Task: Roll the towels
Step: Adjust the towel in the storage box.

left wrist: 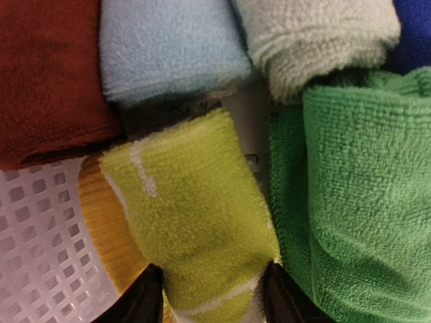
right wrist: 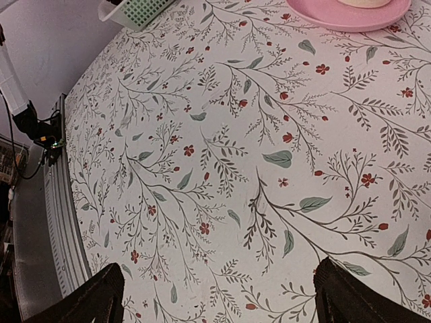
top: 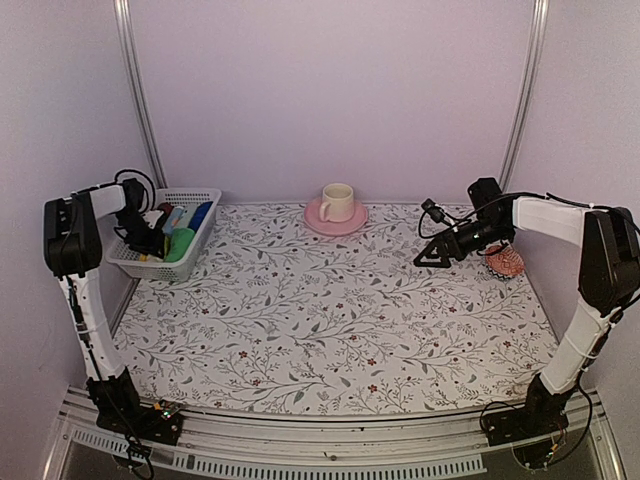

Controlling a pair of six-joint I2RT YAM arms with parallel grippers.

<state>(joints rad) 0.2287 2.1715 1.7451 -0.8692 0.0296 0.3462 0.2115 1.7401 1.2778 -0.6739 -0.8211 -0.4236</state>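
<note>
A yellow-green towel (left wrist: 195, 208) with pale stripes lies rolled in the white basket (top: 190, 195), whose mesh floor also shows in the left wrist view (left wrist: 40, 235). My left gripper (left wrist: 213, 299) is down in the basket (top: 150, 240), and its fingers press on both sides of this roll. A bright green towel (left wrist: 357, 202), also rolled, lies right beside it and shows in the top view (top: 181, 243). My right gripper (top: 425, 260) hangs open and empty above the patterned table, also seen in the right wrist view (right wrist: 219, 296).
In the basket lie a dark red roll (left wrist: 47, 81), a pale blue roll (left wrist: 168, 47), a cream roll (left wrist: 316, 40) and a deep blue roll (left wrist: 414, 33). A pink saucer (top: 335, 222) with a cream cup (top: 337, 201) stands at the back. A red patterned object (top: 503, 262) lies at the right edge.
</note>
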